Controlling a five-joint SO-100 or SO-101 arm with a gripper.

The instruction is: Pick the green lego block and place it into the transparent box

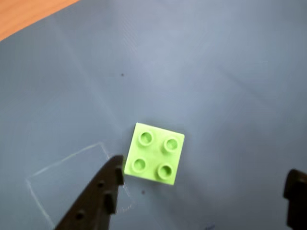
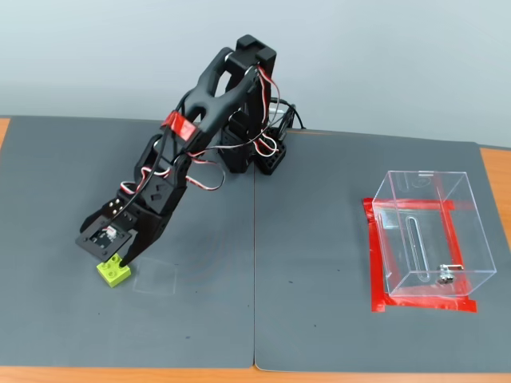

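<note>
The green lego block (image 1: 154,153) lies studs up on the grey mat. In the wrist view my gripper (image 1: 205,173) is open, with one finger (image 1: 103,191) appearing over the block's left edge and the other finger (image 1: 295,189) far off at the right edge. In the fixed view the block (image 2: 114,272) sits at the front left of the mat, and my gripper (image 2: 112,257) hangs just above it. The transparent box (image 2: 427,235) stands empty far to the right, on a frame of red tape, with its metal latch (image 2: 447,274) toward the front.
A faint drawn square (image 2: 156,279) marks the mat just right of the block; it also shows in the wrist view (image 1: 72,177). The arm's base (image 2: 255,152) stands at the back centre. The wooden table edge (image 1: 29,14) borders the mat.
</note>
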